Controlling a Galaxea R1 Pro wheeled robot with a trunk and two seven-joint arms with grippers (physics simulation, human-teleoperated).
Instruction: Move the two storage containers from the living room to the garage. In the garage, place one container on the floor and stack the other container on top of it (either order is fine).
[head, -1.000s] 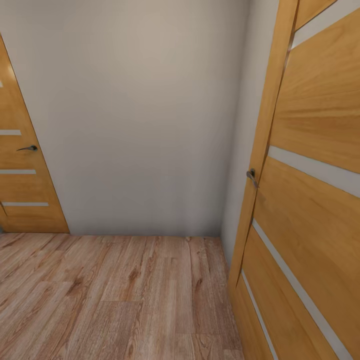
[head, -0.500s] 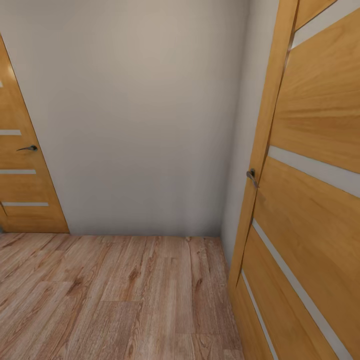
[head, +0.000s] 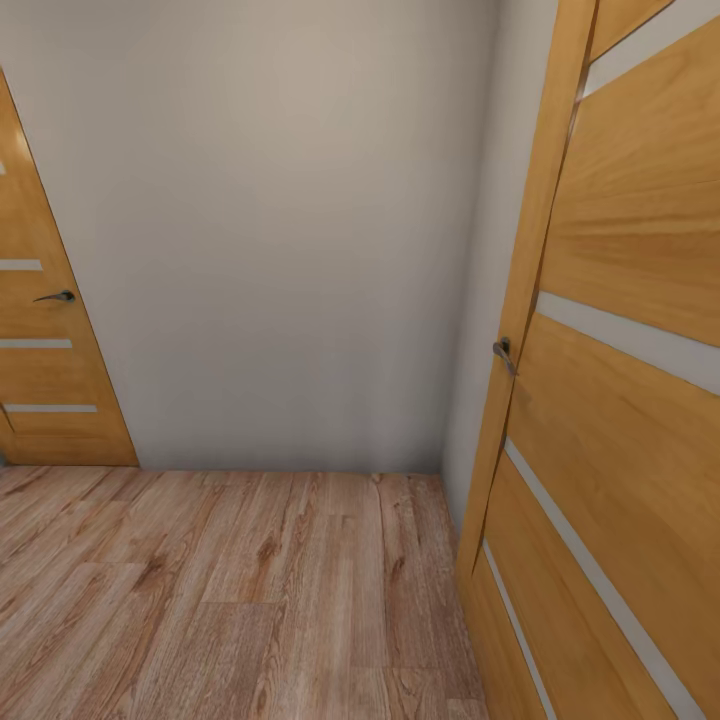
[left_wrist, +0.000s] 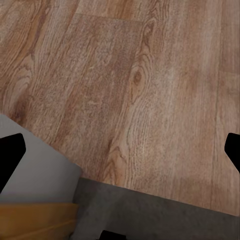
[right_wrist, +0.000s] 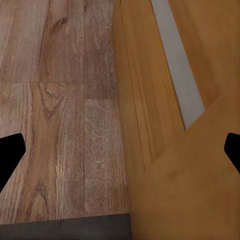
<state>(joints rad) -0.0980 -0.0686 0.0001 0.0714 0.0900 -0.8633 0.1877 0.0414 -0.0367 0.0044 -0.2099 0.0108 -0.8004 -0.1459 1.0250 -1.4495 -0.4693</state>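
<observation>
The storage containers are out of view. In the left wrist view my left gripper is open, its black fingertips far apart over light wood planks, with nothing between them. My right gripper is open too and holds nothing. It hangs over the seam where the wood planks meet the foot of an orange-brown door.
An orange-brown door with pale stripes and a metal handle stands shut close on the right. A second such door is at the left. A plain pale wall closes the space ahead. Dark grey strips border the planks.
</observation>
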